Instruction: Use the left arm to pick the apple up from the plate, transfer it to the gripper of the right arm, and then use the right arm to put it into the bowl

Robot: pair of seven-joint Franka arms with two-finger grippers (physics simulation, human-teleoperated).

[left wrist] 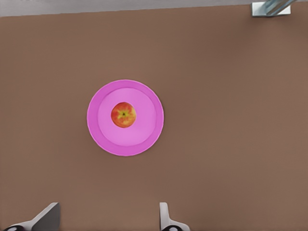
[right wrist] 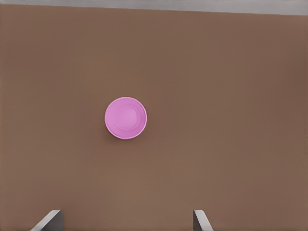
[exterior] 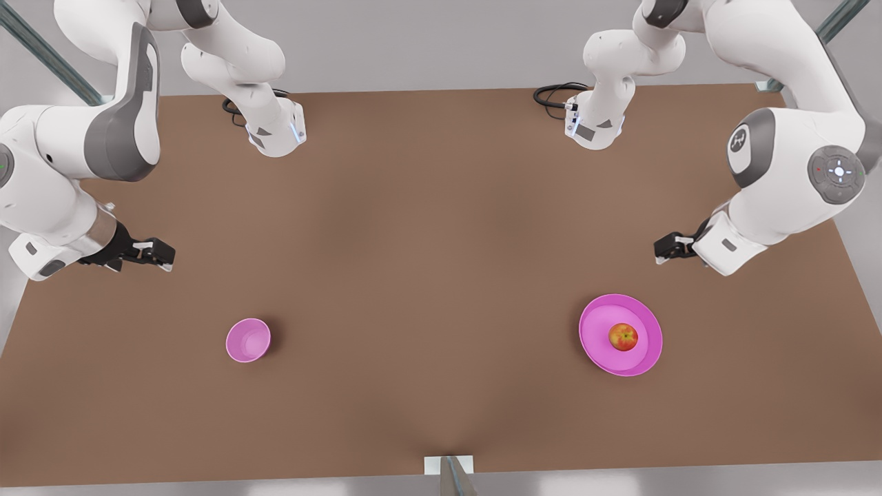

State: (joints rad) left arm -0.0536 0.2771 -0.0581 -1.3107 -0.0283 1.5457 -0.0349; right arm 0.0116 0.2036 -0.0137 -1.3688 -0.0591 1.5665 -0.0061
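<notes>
Apple (exterior: pixel 623 337) centred on plate (exterior: pixel 597 337), left hand (exterior: pixel 670 246) and right hand (exterior: pixel 153 253) both spread, aloft

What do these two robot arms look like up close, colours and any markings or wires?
Both arms are glossy white with rounded segments and grey joint bands. The left tool and right tool are small, black, with pale fingers. A grey disc with white symbols marks one joint. Black cables coil by each base.
</notes>
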